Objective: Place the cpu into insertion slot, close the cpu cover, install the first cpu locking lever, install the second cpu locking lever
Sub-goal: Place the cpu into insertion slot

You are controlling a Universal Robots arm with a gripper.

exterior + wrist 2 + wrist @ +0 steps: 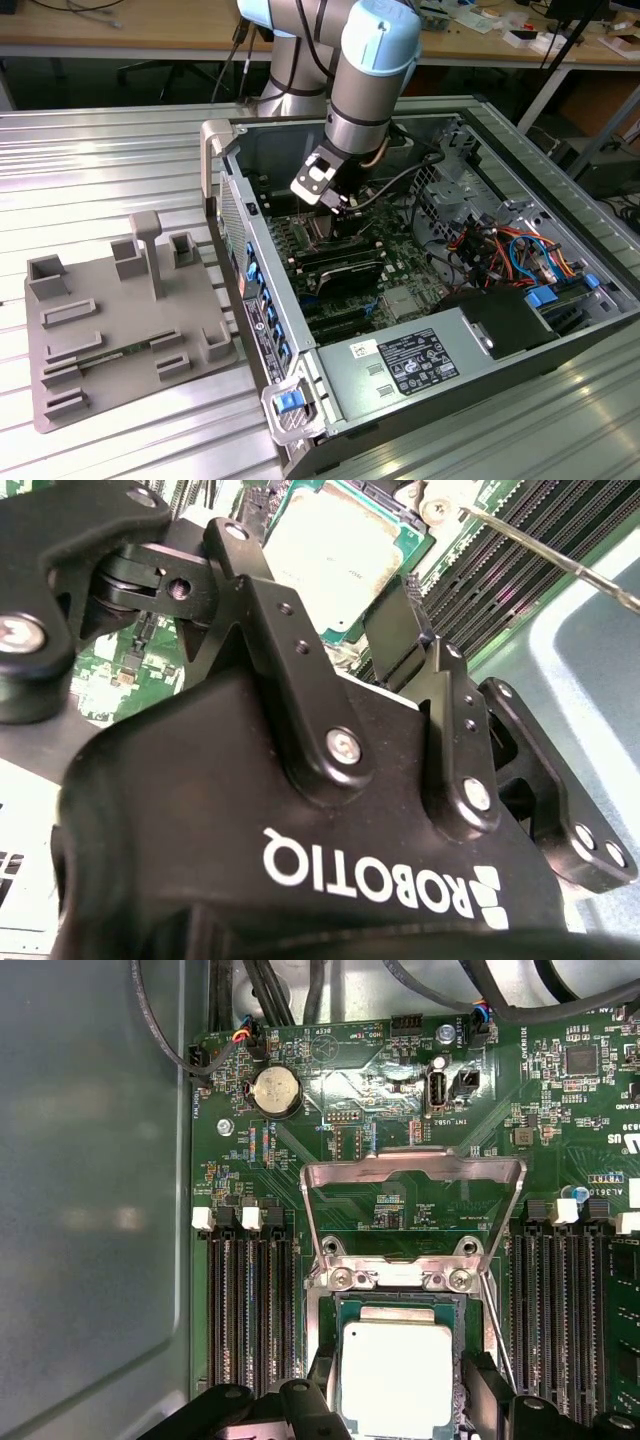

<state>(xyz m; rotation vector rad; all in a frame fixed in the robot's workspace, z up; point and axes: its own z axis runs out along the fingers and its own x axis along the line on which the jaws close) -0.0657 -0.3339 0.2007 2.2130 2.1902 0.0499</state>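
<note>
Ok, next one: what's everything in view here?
computer case: one, grey, open, on the slatted table
fixture tray: one, grey, on the table, exterior view's left of the case
circuit board: one, green, inside the case
cpu: one, silvery-grey, in the insertion slot
cpu cover: one, silver, raised open off the slot
memory slots: two banks, black, flanking the slot
coin cell: one, silver, on the board
power supply: one, grey, inside the case
cables: several, orange, blue, black, inside the case
arm: one, grey and light blue, reaching into the case
gripper: one, black, over the cpu

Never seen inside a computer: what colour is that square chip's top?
Pale silvery grey, on the chip; clearest in the first wrist view.
</note>
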